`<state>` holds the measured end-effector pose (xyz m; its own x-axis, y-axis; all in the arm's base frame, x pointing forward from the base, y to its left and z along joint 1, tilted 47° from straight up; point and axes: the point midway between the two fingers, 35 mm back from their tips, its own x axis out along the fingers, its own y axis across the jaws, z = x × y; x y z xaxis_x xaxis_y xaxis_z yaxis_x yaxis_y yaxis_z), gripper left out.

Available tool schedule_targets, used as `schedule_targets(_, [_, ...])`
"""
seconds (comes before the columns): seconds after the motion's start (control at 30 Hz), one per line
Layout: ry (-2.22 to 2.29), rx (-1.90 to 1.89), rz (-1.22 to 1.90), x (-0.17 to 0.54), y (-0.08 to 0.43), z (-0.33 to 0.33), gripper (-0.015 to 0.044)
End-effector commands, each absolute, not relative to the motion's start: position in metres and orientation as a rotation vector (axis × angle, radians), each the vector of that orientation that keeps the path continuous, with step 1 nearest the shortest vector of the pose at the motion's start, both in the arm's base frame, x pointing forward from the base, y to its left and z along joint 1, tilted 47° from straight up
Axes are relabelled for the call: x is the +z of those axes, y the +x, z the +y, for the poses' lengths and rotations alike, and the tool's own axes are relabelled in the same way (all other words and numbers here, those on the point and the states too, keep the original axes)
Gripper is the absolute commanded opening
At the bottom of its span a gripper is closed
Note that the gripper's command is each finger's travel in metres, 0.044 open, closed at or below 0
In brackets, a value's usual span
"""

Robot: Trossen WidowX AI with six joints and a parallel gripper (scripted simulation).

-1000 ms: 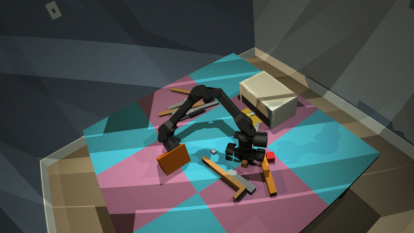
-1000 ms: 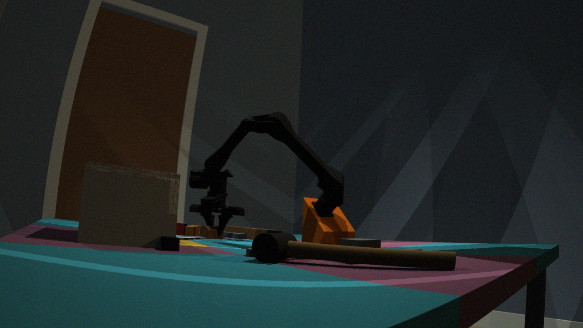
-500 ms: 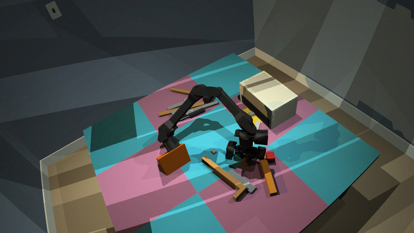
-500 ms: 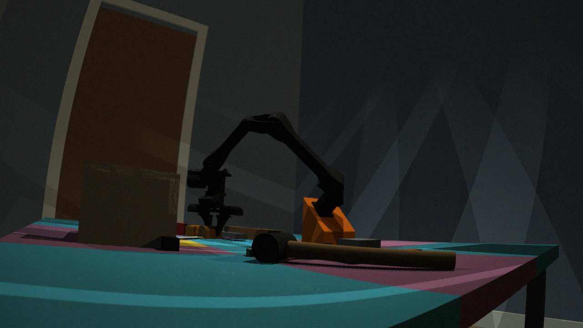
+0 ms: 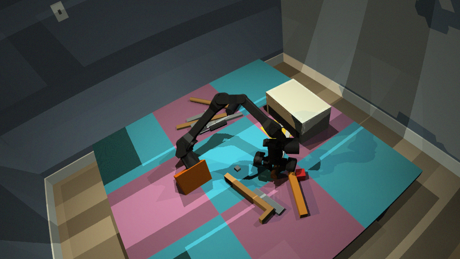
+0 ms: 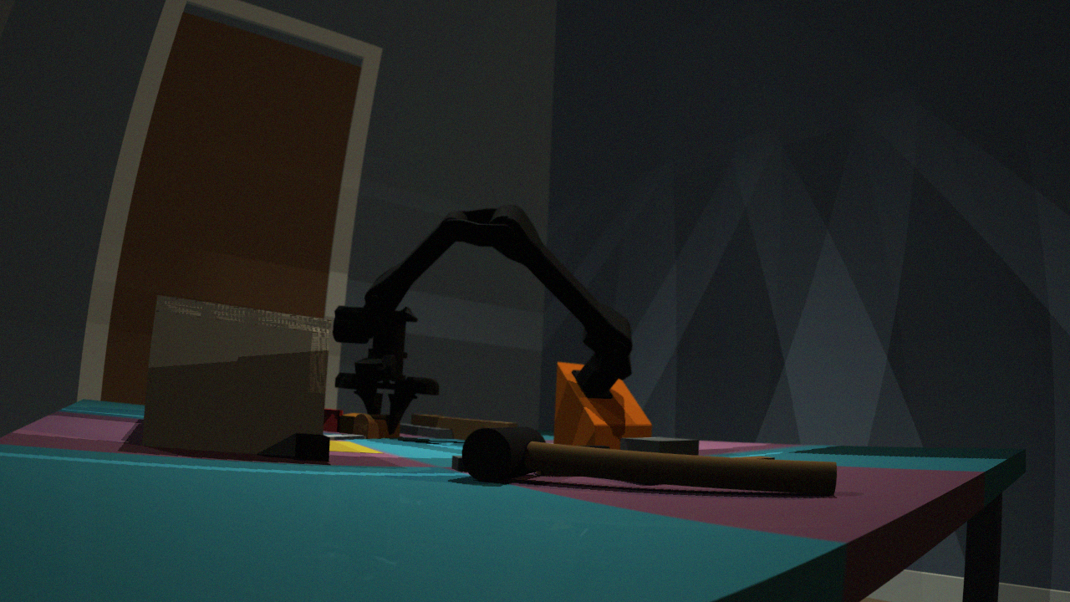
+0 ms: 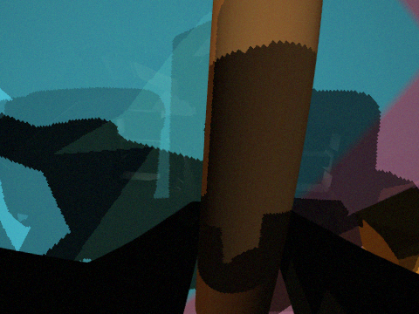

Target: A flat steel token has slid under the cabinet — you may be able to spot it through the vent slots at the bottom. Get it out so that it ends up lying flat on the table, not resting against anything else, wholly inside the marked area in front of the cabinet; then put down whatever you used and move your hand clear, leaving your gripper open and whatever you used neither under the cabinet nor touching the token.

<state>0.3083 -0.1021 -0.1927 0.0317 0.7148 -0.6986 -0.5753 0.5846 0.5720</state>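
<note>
My gripper (image 5: 274, 171) (image 6: 381, 425) (image 7: 236, 214) is down at the table, well in front of the cabinet (image 5: 299, 103) (image 6: 224, 374). It is shut on a short brown cylinder (image 7: 262, 122) (image 5: 273, 175), which lies lengthwise between the fingers. A yellow marked area (image 5: 264, 130) (image 6: 351, 446) lies in front of the cabinet's slotted face, partly hidden by my arm. I see no steel token under the cabinet or in the marked area.
A red cube (image 5: 300, 173) and a long orange bar (image 5: 297, 198) lie right beside the gripper. An L-shaped wooden piece (image 5: 245, 191), a grey bar (image 5: 270, 201) and a small grey block (image 5: 237, 168) lie nearby. A mallet (image 6: 643, 464) and more tools (image 5: 205, 120) lie behind my arm.
</note>
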Motion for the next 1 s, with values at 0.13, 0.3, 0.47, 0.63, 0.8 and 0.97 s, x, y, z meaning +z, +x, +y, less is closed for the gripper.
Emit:
schedule_targets(0.13, [0.142, 1.001, 1.169, -0.184, 0.326, -0.094, 0.0])
schedule_targets(0.3, [0.142, 1.001, 1.168, -0.179, 0.335, -0.09, 0.0])
schedule_targets(0.47, [0.143, 1.001, 1.167, -0.174, 0.344, -0.085, 0.0])
schedule_targets(0.63, [0.143, 1.002, 1.167, -0.169, 0.354, -0.081, 0.0])
schedule_targets(0.8, [0.143, 1.002, 1.166, -0.164, 0.363, -0.076, 0.0])
schedule_targets(0.97, [0.143, 1.003, 1.166, -0.16, 0.371, -0.072, 0.0])
